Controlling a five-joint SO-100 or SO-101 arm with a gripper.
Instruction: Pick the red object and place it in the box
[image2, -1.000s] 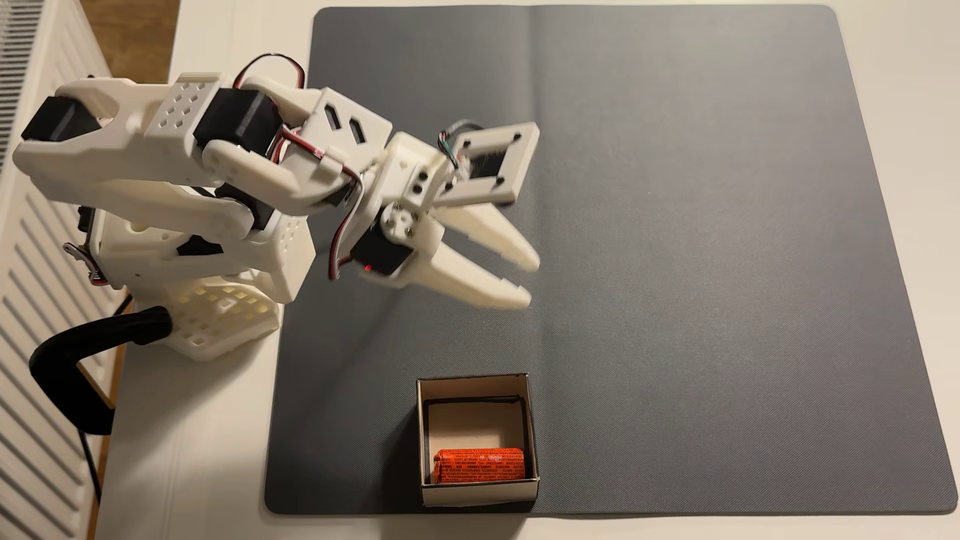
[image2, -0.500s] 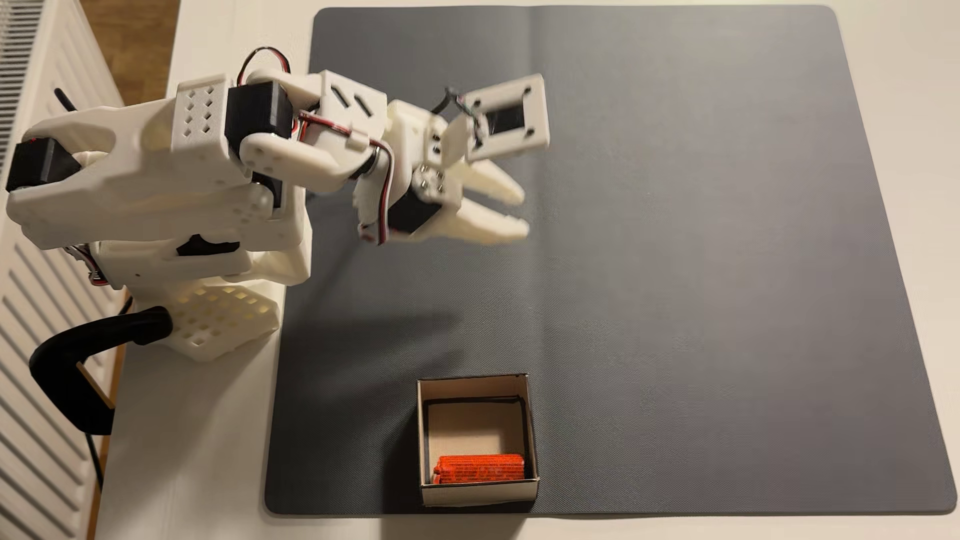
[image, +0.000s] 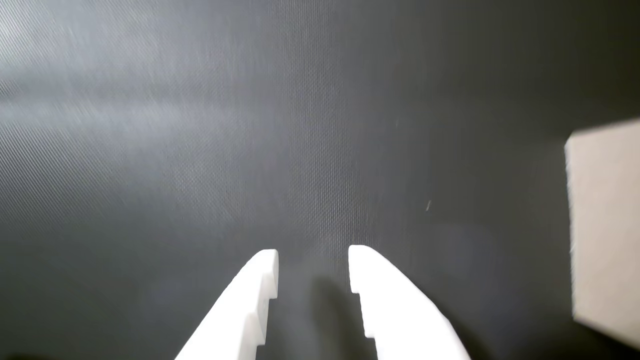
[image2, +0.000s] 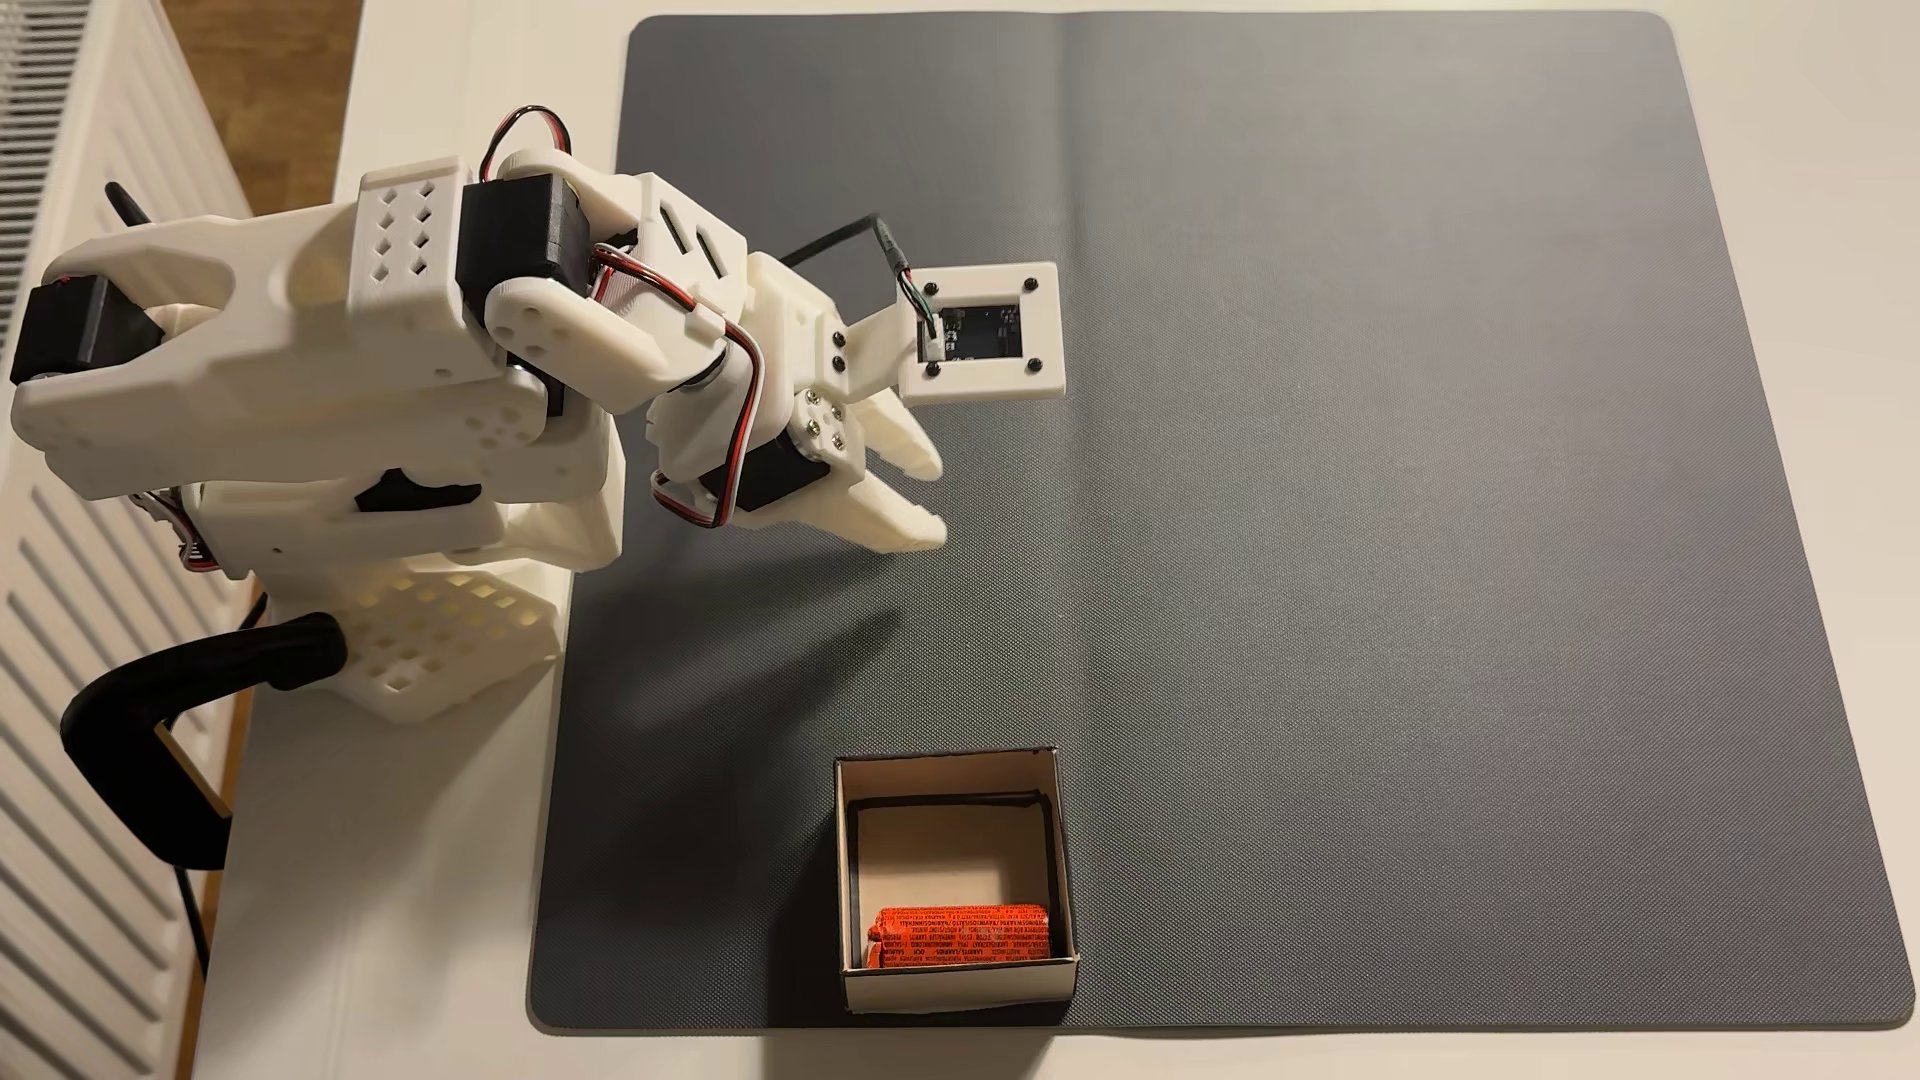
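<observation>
We see the red object (image2: 961, 934) lying on its side in the box (image2: 956, 983), long axis along the near wall, well apart from our pincer (image2: 937, 498), which hangs released and empty over the mat (image2: 1351, 519).

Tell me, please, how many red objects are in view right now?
1. The red object lies on its side inside the box, against the wall nearest the camera in the fixed view, near the mat's lower edge. Nothing suggests another.
</observation>
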